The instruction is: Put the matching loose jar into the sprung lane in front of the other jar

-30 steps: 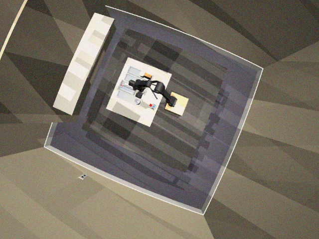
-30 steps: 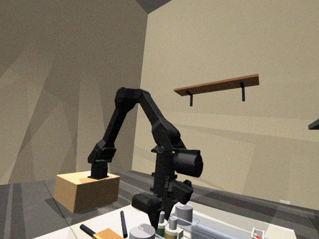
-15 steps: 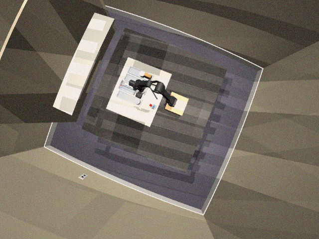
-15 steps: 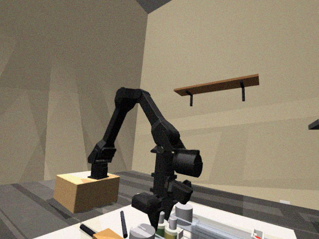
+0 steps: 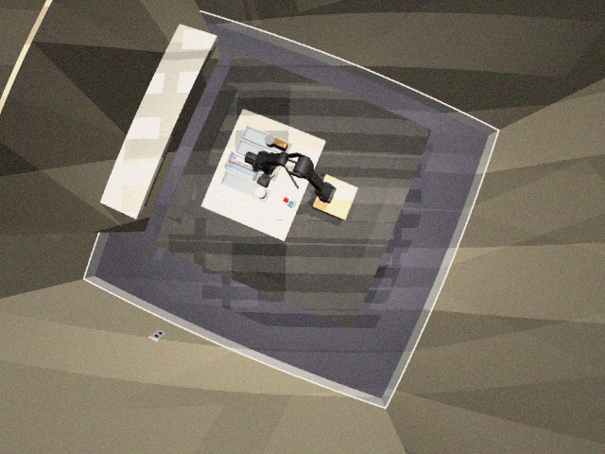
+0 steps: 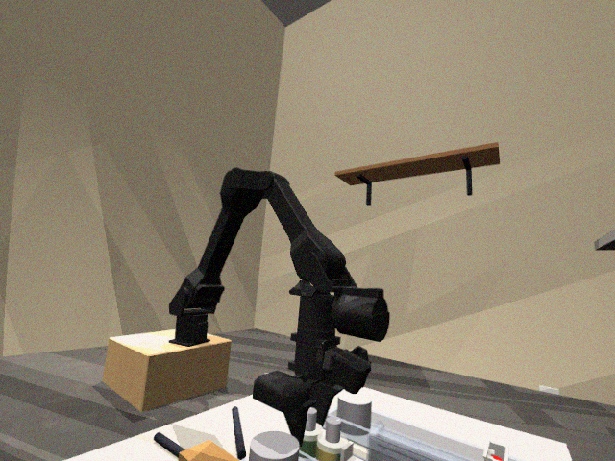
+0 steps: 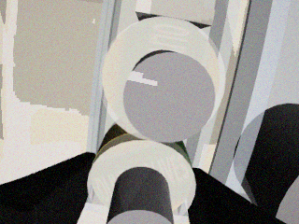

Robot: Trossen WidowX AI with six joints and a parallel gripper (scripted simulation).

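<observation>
Jars on white table point(image 5: 249, 222) point(image 6: 526, 439), tan walls point(image 5: 161, 386) point(image 6: 422, 89), brown shelf point(image 6: 422, 163).

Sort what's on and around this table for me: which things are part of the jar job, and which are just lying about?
Part of the job:
- front jar, held in the gripper
- rear jar, in the lane
- clear-walled lane

Apparently just lying about:
- orange block
- black rod
- small red piece
</observation>
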